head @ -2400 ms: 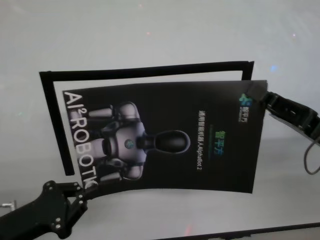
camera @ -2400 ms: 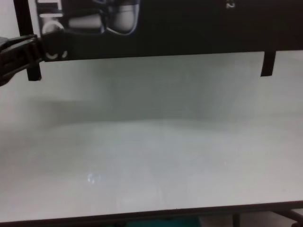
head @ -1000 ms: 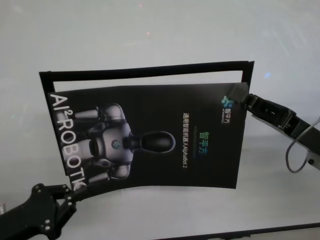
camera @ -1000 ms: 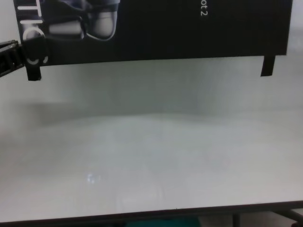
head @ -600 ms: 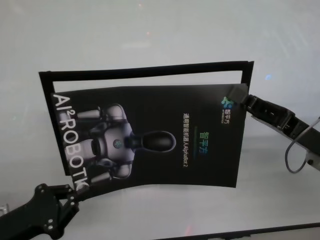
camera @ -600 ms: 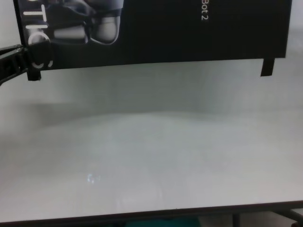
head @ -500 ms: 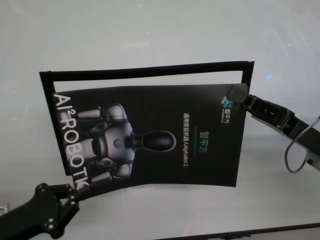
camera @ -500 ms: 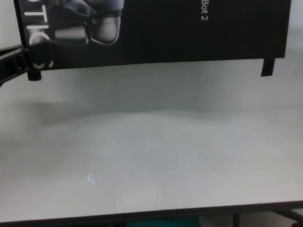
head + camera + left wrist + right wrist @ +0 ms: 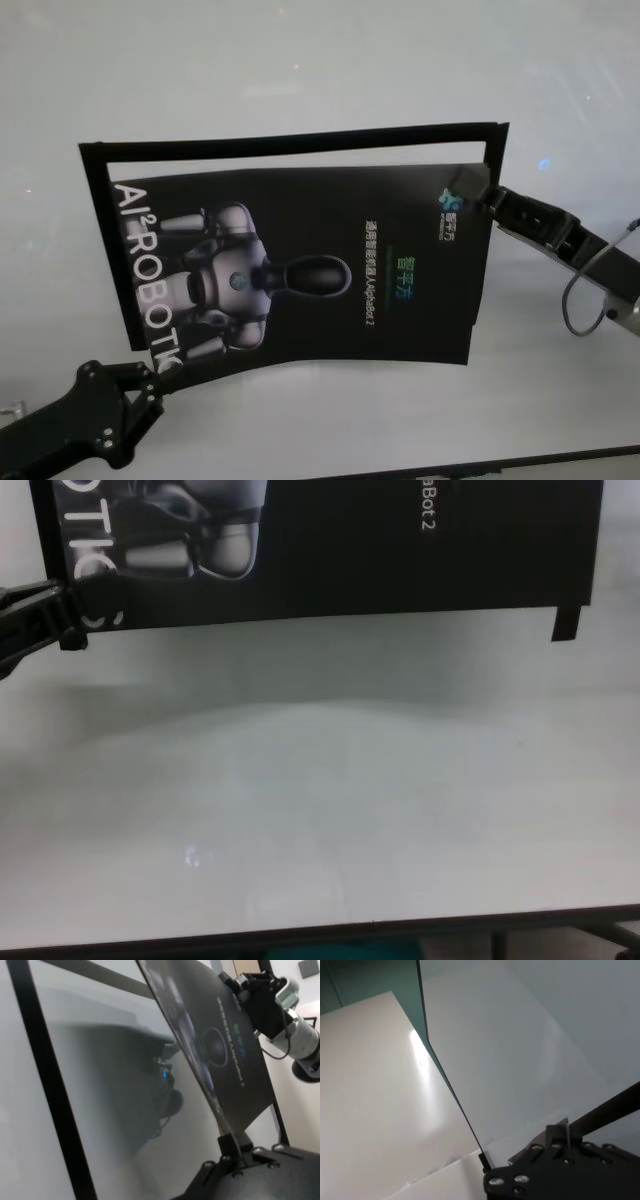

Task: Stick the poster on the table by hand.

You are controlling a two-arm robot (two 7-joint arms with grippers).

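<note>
White-grey table w/ black tape strips stuck flat on it.

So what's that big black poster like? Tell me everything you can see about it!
The poster is a big, thin, shiny black sheet. It shows a silver-grey robot, white letters "AI² ROBOTI..." along one edge, and a small green-blue logo. It is not lying flat: it bows, lifted above the white table, over a frame of black tape strips. The left gripper pinches its near left corner; the right gripper pinches its far right corner.
</note>
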